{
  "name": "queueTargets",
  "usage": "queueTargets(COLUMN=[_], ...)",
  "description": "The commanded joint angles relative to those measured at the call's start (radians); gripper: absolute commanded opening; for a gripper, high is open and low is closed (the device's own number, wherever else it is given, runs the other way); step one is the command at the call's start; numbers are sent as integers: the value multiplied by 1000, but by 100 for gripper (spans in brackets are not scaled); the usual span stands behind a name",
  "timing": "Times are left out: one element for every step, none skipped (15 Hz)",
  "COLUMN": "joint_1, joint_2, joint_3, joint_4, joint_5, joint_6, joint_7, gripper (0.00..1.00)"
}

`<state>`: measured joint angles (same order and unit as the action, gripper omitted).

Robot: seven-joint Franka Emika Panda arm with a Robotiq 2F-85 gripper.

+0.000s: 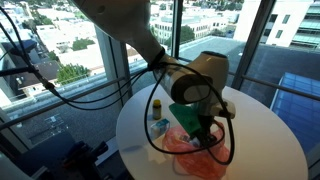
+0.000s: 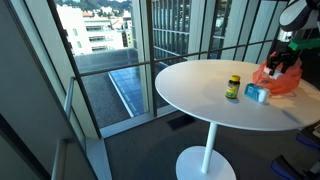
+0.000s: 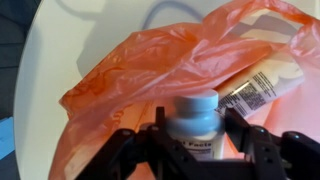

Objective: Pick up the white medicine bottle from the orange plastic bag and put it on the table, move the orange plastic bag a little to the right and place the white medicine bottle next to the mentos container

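Note:
The orange plastic bag lies crumpled on the round white table, also seen in an exterior view. In the wrist view the white medicine bottle, with a pale cap, stands between my gripper's two black fingers, which press on its sides over the bag. In both exterior views the gripper is down at the bag and partly hides the bottle. A small yellow-labelled mentos container stands on the table beside the bag.
A second white labelled container lies in the bag behind the bottle. A light blue box sits between the mentos container and the bag. Small items stand near the table's edge. Glass walls and a railing surround the table.

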<state>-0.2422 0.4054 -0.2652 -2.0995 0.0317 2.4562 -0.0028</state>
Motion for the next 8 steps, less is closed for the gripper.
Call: queueTargets(joint_1=[6,2,-1,-1,-1,-3,-3,-5], joint_2=[-79,-92,-102,-110,-119,-125,-129,-134], joint_3=[18,27,37,43,51,62,69,79], joint_4=[-43,-46,-47,-51,-54,-56,-59,-62], joint_5=[1,17,30,37,47,60,68,83], joint_6=[26,19,5,-1,-17,-41,-58,-82], joint_7=[23,13,2,-1,-7,-20,-25,-38], gripper=[36,36,36,36,36,36,36,36])
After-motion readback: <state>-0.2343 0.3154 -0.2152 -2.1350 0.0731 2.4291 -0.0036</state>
